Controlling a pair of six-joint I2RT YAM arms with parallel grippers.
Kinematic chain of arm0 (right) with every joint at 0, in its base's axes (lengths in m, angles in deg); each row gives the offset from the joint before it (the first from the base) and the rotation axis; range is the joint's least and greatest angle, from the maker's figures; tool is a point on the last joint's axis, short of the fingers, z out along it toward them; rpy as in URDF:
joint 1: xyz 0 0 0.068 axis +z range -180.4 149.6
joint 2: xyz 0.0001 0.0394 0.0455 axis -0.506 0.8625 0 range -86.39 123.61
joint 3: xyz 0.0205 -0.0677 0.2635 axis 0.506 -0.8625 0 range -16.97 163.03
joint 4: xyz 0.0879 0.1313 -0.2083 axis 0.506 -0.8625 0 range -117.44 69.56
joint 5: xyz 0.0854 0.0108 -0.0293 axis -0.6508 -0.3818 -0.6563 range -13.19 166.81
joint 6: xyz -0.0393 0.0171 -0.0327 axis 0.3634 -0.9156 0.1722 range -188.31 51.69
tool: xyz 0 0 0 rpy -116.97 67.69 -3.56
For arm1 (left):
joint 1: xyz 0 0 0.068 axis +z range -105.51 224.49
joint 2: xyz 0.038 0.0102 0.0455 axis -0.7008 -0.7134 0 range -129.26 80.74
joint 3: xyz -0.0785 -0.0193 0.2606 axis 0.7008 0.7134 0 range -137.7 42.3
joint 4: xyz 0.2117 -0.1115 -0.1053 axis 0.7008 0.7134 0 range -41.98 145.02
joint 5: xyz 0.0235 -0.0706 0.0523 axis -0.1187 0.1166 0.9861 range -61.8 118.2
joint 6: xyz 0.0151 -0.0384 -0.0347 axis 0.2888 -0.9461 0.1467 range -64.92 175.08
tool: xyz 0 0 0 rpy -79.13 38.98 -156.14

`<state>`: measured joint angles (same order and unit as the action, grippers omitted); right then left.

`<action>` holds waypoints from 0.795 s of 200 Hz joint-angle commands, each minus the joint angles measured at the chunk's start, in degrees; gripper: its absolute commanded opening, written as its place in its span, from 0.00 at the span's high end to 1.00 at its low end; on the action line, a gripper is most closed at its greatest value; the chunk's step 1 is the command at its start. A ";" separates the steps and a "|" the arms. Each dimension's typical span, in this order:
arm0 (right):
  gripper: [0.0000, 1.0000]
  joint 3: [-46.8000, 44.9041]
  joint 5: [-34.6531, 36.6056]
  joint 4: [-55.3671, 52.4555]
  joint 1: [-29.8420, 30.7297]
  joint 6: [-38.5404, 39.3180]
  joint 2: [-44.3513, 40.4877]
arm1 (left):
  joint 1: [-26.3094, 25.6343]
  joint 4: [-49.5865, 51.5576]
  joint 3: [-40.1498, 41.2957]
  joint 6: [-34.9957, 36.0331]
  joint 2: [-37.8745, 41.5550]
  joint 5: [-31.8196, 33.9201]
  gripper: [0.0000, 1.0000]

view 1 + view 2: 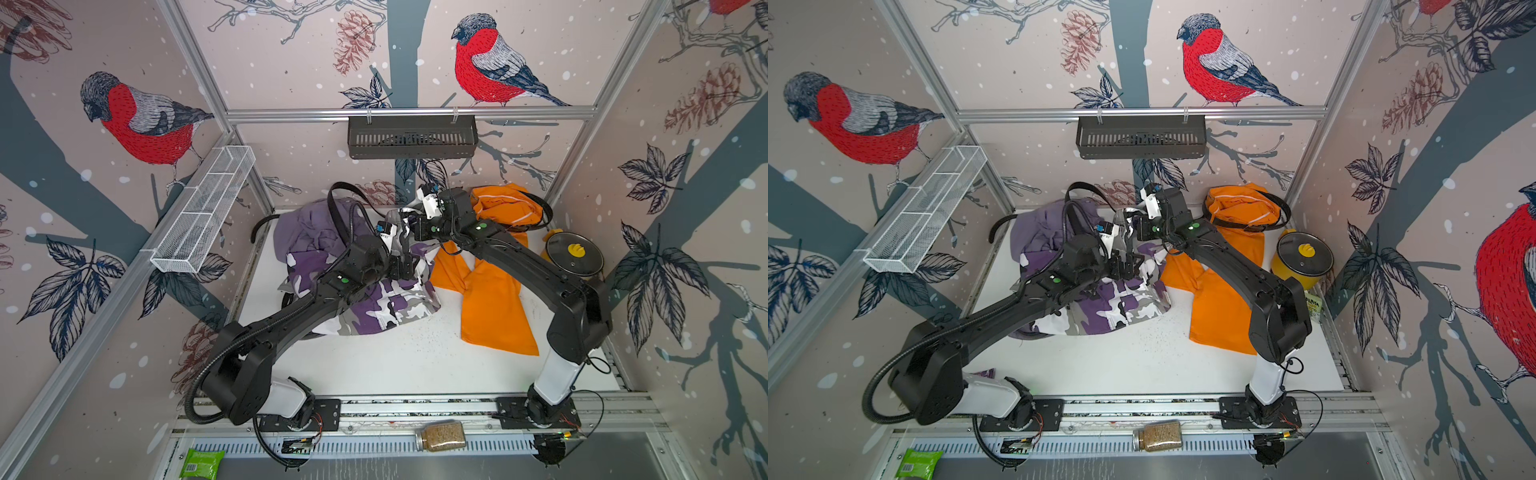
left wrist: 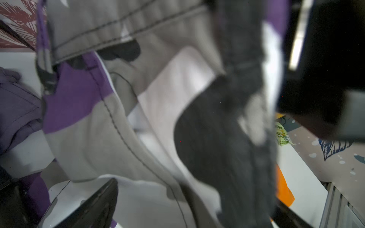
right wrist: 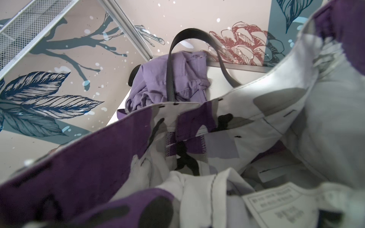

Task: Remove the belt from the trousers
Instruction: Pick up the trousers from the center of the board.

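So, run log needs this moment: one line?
left fingers: open by camouflage trousers | right fingers: shut on them | black belt: on lilac trousers

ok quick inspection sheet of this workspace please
surface: white table, dark specks.
job's things: lilac trousers with a black belt looped above; camouflage trousers; orange trousers, second belt at the waist.
clutter: yellow pot, jar, green packet.
grippers: left gripper open over the camouflage trousers; right gripper shut, apparently on their lifted waistband.
cables: black conduit loops out; thin wire loose.
surroundings: white mesh basket, black basket.
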<state>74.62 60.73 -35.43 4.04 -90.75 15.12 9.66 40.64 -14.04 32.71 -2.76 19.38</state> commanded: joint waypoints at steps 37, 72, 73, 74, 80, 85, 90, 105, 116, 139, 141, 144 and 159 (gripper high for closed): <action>0.70 -1.46 -3.16 3.37 -0.19 -0.05 -4.41 | 2.71 -8.60 -4.30 -7.04 -7.14 5.74 0.94; 0.24 -5.38 1.57 -0.89 -2.80 3.05 -10.72 | 5.71 -15.46 -11.79 -1.04 -5.00 9.74 1.00; 0.24 -5.77 1.66 -0.87 -2.93 3.12 -11.07 | 5.86 -15.78 -12.09 -0.76 -5.04 9.94 1.00; 0.24 -6.14 1.79 -0.81 -3.04 3.15 -11.38 | 5.97 -16.02 -12.42 -0.49 -5.07 10.17 1.00; 0.21 -8.26 2.33 -0.32 -3.84 3.19 -13.55 | 6.70 -16.58 -14.66 0.88 -5.44 11.03 1.00; 0.20 -10.10 2.76 0.37 -4.57 3.21 -15.47 | 7.52 -16.39 -17.01 1.87 -6.12 11.22 1.00; 0.19 -11.89 3.10 1.10 -5.35 2.91 -17.60 | 8.45 -15.66 -19.96 2.80 -7.11 11.11 1.00; 0.15 -17.34 4.23 2.17 -7.90 2.10 -22.46 | 11.07 -13.64 -27.85 4.56 -10.51 11.49 1.00; 0.14 -20.28 4.47 1.75 -9.99 1.64 -25.33 | 12.60 -12.79 -32.89 5.82 -13.14 12.05 1.00; 0.14 -25.20 4.83 0.33 -13.74 1.34 -29.40 | 14.84 -6.83 -44.45 8.70 -20.95 14.75 1.00; 0.14 -25.58 4.83 0.31 -14.01 1.19 -29.46 | 14.91 -6.13 -45.30 9.09 -21.71 15.27 1.00; 0.14 -26.19 4.75 0.23 -14.43 1.14 -30.19 | 14.96 -4.95 -46.79 9.64 -22.71 16.11 1.00; 0.13 -28.73 4.90 0.09 -15.94 0.98 -32.13 | 15.05 -0.22 -50.98 11.61 -27.19 22.20 1.00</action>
<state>48.66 64.86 -35.29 -10.12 -89.20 -14.91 24.42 36.56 -59.41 39.74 -25.21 33.06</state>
